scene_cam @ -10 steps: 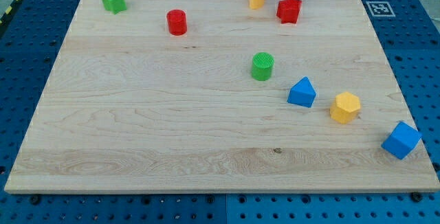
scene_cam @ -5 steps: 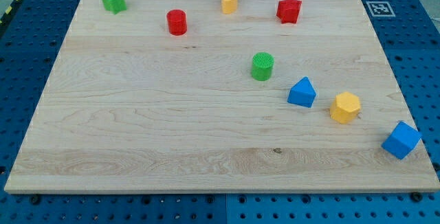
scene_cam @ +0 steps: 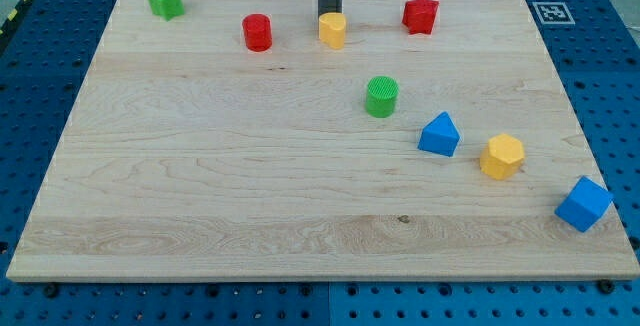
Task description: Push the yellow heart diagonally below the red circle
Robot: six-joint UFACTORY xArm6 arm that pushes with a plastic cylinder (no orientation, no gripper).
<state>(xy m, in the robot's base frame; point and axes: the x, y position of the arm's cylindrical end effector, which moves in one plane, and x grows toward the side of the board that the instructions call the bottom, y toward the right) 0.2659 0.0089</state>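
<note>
The yellow heart (scene_cam: pixel 333 31) lies near the view's top, right of the red circle (scene_cam: pixel 257 32) and about level with it. My tip (scene_cam: pixel 330 13) touches the heart's top edge, coming down from the view's top. The rod rises straight up out of the view.
A green star (scene_cam: pixel 165 0) is at the top left. A red star (scene_cam: pixel 421 14) is right of the heart. A green circle (scene_cam: pixel 381 97) sits mid-board. A blue triangle (scene_cam: pixel 439 134), a yellow hexagon (scene_cam: pixel 502 156) and a blue cube (scene_cam: pixel 583 204) run toward the bottom right.
My tip moved from beside the red star leftward to above the yellow heart. The heart slid left and then down the view, from beside the red star toward the red circle.
</note>
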